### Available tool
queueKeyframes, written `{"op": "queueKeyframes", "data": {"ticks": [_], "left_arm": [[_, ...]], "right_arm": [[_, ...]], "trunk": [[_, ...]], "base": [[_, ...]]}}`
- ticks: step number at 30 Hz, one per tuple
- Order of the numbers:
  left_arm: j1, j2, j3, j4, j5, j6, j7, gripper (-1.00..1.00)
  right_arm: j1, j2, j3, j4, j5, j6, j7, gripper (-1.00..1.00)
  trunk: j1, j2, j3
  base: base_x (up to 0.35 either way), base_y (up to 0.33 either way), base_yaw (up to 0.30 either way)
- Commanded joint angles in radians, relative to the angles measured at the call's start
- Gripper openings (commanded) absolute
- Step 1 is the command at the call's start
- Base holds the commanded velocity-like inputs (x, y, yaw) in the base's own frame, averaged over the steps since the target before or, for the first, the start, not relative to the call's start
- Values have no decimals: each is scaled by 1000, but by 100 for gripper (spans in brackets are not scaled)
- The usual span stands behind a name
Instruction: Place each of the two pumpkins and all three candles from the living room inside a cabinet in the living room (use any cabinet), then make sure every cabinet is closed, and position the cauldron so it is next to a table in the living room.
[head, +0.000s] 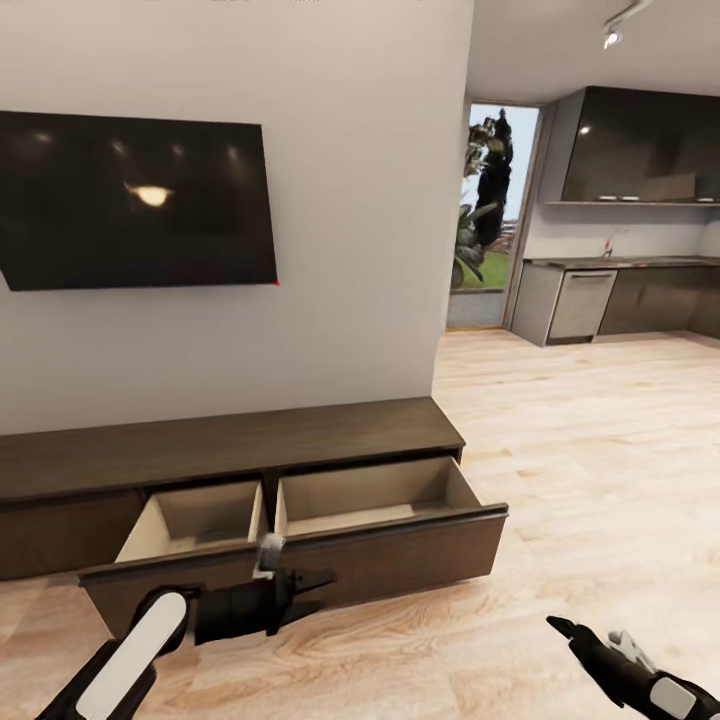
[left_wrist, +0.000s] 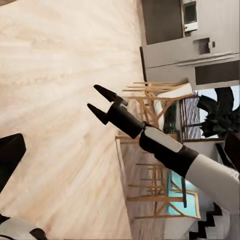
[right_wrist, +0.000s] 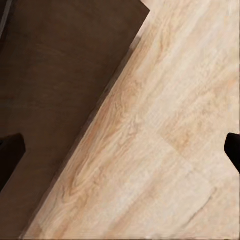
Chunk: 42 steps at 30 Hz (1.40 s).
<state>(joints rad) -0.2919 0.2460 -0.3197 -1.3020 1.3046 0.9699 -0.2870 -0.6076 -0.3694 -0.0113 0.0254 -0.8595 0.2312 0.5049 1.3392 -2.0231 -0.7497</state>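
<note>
Bare wood floor (head: 560, 480), cabinet (head: 230, 445) drawer open

The cabinet (head: 230, 450) drawer (head: 300, 525) stands open, both pale compartments bare; its front panel juts over the floor (head: 580, 480).

No readable txt, labels, brand marks, nos. or signs anywhere in the three views. The wall TV (head: 135, 200) above the cabinet (head: 230, 445) has a blank dark screen w/ only light reflections, and the cabinet's open drawer front (head: 400, 555) below it is plain wood, no markings. Kitchen appliances (head: 580, 305) far right of the TV and the fridge-like unit (left_wrist: 200, 52) in the left wrist view are too small/blurred to make out any lettering.
</note>
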Motion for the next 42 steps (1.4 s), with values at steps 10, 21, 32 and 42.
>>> {"op": "queueKeyframes", "data": {"ticks": [10,21,32,42], "left_arm": [[-7,-95,3,73,-157,-199,483,100],[-6,-215,-2,503,-510,-515,567,100],[-6,-220,-6,617,-517,-639,556,100],[-6,-220,-11,619,-519,-648,555,100]], "right_arm": [[-1,0,1,2,-3,3,-126,100],[-1,0,26,1,0,5,-134,100],[-1,2,43,-84,0,7,-129,100],[-1,2,43,-94,0,3,-134,100]], "trunk": [[-39,70,30],[-81,147,65],[-85,154,68],[-85,154,68]], "base": [[0,0,0],[0,0,0],[0,0,0],[0,0,-124]]}}
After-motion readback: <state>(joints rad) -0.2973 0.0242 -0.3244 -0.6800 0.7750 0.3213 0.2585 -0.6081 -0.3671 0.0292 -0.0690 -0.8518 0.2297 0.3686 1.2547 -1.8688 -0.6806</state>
